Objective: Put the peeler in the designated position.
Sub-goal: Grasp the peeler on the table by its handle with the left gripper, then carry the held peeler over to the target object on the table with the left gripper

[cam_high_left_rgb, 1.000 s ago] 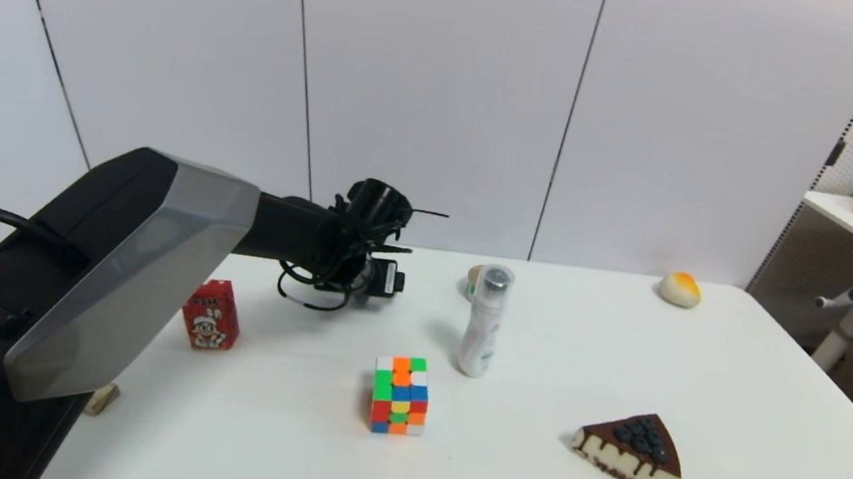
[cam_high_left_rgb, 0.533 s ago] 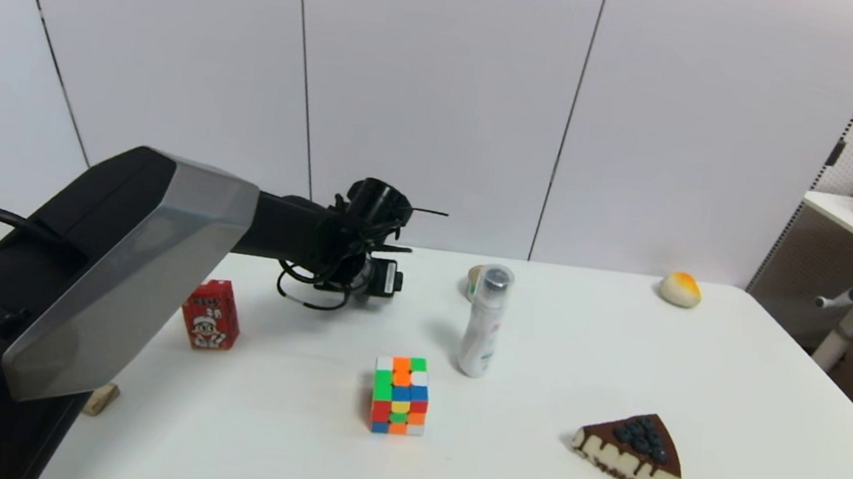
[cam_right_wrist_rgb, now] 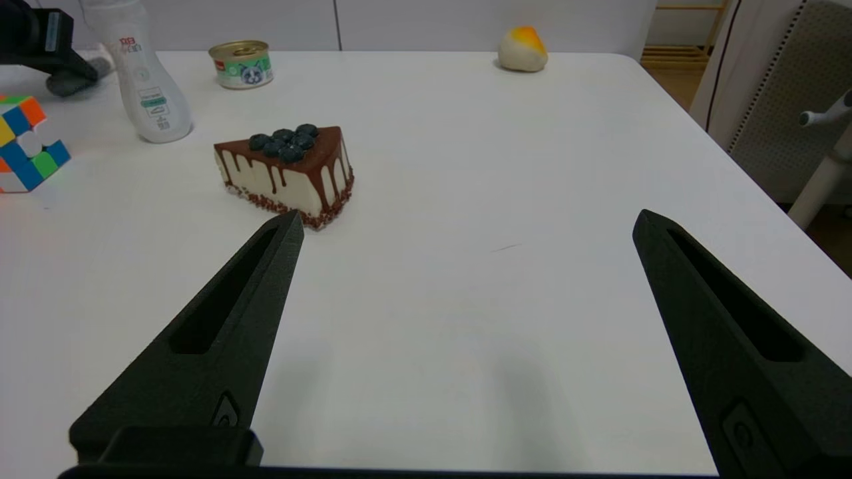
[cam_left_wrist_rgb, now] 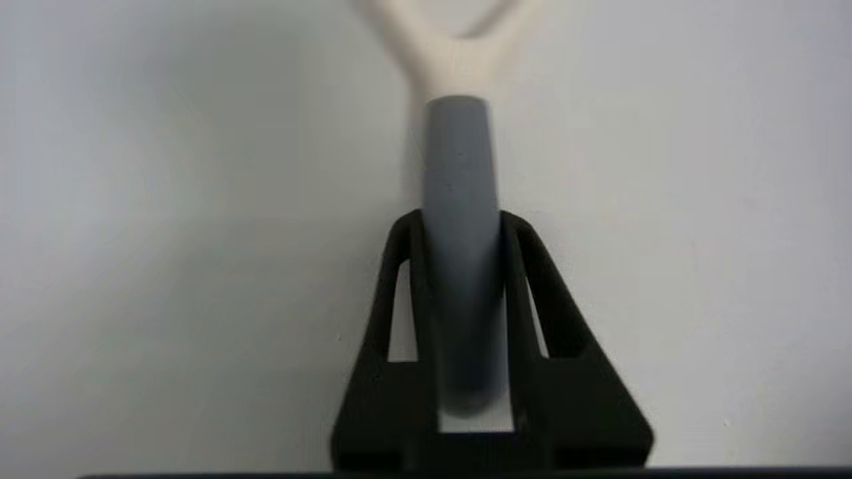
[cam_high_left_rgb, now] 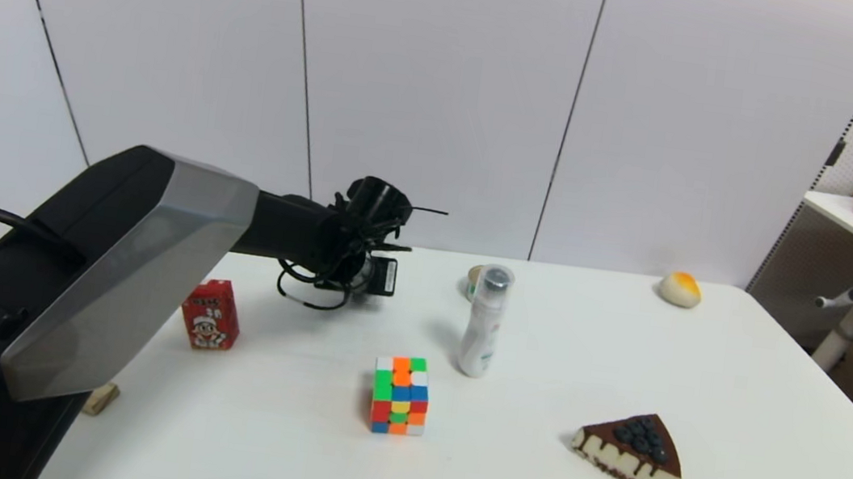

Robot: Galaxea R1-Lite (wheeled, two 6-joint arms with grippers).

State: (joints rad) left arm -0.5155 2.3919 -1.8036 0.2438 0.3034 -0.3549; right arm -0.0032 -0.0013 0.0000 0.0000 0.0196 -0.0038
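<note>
2 fingers of left gripper (cam_left_wrist_rgb: 461, 226) pinched on peeler (cam_left_wrist_rgb: 459, 199) handle, long axis straight ahead between them, forked head leading, low over table (cam_high_left_rgb: 529, 464) behind cube (cam_high_left_rgb: 399, 395). Right gripper (cam_right_wrist_rgb: 466, 229) spread, idle near cake slice (cam_right_wrist_rgb: 286, 166).

cube (cam_high_left_rgb: 399, 395), bottle (cam_high_left_rgb: 484, 321), cake slice (cam_high_left_rgb: 632, 454), carton (cam_high_left_rgb: 211, 314).
</note>
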